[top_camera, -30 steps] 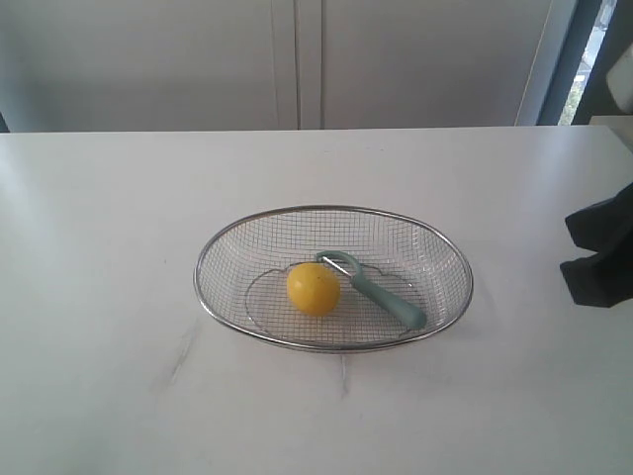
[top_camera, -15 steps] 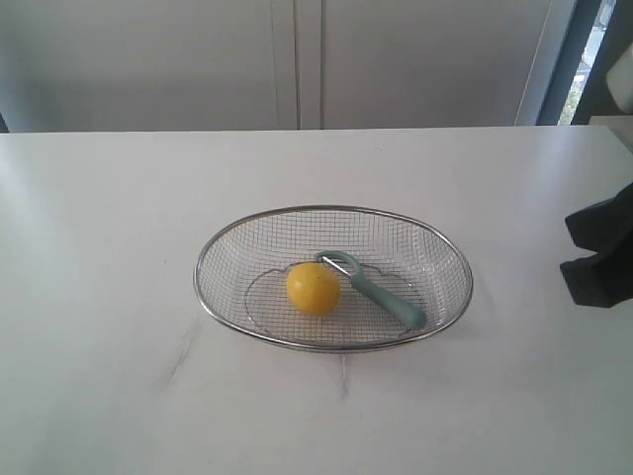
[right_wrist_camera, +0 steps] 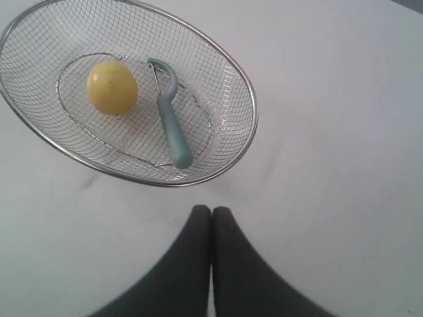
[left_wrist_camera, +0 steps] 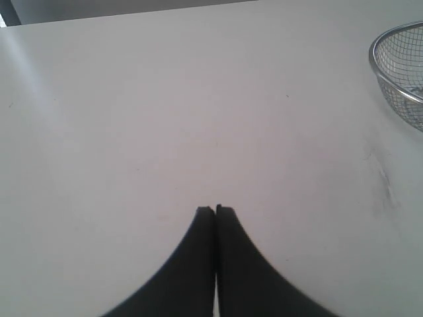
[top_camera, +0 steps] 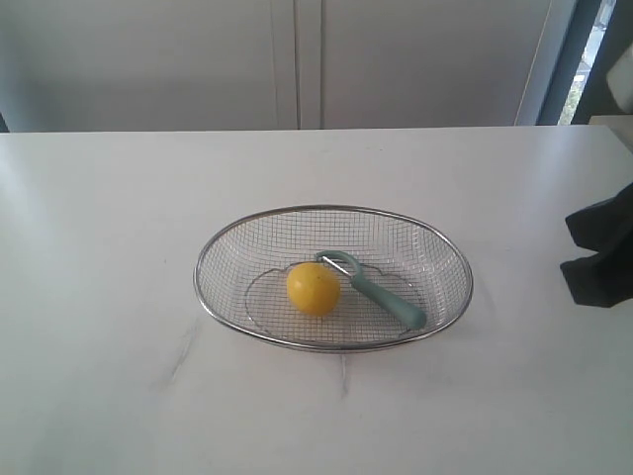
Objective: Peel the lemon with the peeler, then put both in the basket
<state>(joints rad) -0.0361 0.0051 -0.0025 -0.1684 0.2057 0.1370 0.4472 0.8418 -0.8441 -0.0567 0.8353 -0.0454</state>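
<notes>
Lemon (top_camera: pixel 314 288), peeler (top_camera: pixel 381 295) lie in basket (top_camera: pixel 267 237), apart from left tool (left_wrist_camera: pixel 216 210), right tool (right_wrist_camera: pixel 211 210), both clenched.

Setting: indoor test bench, likely a lab, not a fitted kitchen.
Evidence: bare white table (top_camera: pixel 99 297); plain pale wall panels (top_camera: pixel 178 59) behind it; window strip (top_camera: pixel 596 54) at far right; black robot arm (top_camera: pixel 601 259) at the table edge.
Only kitchen goods: basket (top_camera: pixel 333 209), lemon (top_camera: pixel 314 288), peeler (top_camera: pixel 381 297).
</notes>
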